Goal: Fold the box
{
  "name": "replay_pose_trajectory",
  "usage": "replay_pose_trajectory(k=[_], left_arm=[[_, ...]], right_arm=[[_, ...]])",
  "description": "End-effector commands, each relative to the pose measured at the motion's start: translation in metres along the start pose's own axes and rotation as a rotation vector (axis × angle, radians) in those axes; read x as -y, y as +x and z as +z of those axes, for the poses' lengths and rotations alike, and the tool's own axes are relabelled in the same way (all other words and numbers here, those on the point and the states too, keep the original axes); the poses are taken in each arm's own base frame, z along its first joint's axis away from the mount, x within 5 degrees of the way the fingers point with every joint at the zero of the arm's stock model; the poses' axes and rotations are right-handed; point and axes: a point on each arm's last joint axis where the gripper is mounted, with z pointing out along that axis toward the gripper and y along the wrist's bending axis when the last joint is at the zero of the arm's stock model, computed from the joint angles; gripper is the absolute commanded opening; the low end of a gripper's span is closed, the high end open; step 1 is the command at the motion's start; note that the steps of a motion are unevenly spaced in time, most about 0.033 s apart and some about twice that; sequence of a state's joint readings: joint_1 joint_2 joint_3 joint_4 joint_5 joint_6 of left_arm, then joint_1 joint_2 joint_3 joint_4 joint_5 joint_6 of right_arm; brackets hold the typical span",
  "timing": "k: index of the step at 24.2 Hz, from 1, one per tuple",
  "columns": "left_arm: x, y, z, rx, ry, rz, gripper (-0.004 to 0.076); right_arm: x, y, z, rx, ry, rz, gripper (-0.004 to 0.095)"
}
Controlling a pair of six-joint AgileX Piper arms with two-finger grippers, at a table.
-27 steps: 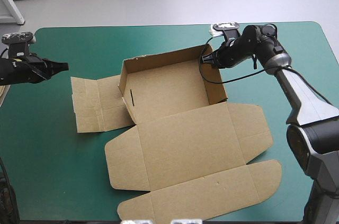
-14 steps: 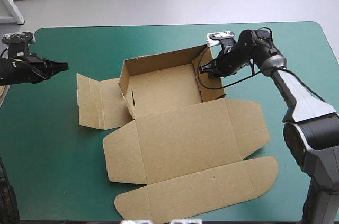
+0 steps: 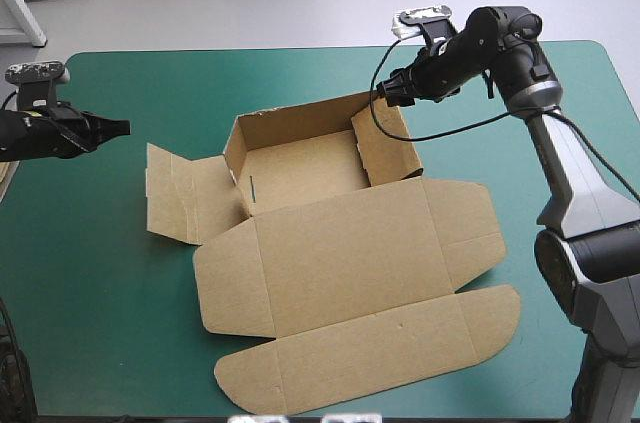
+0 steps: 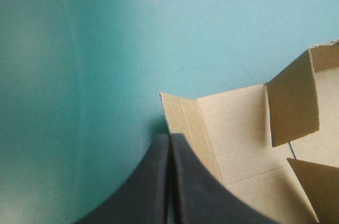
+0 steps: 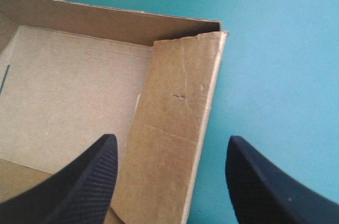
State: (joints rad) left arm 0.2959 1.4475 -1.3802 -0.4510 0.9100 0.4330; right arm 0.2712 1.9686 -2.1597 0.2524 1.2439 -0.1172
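Box (image 3: 330, 243), brown board, part-formed. Lies across the middle of the desk (image 3: 200, 83), on the teal-green cover.
- Tray section: toward the far edge, with the far, left and right walls raised. The right wall is a broad panel that tilts in over the tray floor.
- Lid section: flat on the cover, running from the tray close to the near edge, with its rounded flap nearest that edge.
- Side panel: toward the left edge, creased into strips, with the outer strip bent up off the cover.

Right tool (image 3: 390, 93): released, with its black fingers (image 5: 85, 181) standing wide apart. It is held over the tray's far right corner. In the right wrist view the top edge of the right wall shows between the fingers. Whether it touches the board cannot be told.

Left tool (image 3: 118, 127): clenched, its fingers met in one point with nothing between them. It is near the left edge of the desk, apart from the box. Its tip points toward the side panel, whose corner shows just ahead of it in the left wrist view.
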Motion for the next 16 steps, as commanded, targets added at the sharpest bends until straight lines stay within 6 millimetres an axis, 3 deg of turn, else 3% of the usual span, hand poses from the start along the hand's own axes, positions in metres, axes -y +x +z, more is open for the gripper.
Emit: replay_pose_trajectory(k=[1,7,16], left_arm=[[0.008,-0.014,-0.02,0.113,0.015,-0.01,-0.0003],[0.009,-0.013,-0.02,0.103,0.026,-0.011,-0.0003],[0.007,-0.013,-0.016,0.092,0.028,-0.015,-0.0003]], right_arm=[[0.001,-0.005,-0.017,0.046,0.028,0.003,0.0567],[0.006,-0.003,0.01,-0.01,0.025,0.041,0.0567],[0.01,0.011,0.032,-0.095,0.022,0.066,0.0567]])
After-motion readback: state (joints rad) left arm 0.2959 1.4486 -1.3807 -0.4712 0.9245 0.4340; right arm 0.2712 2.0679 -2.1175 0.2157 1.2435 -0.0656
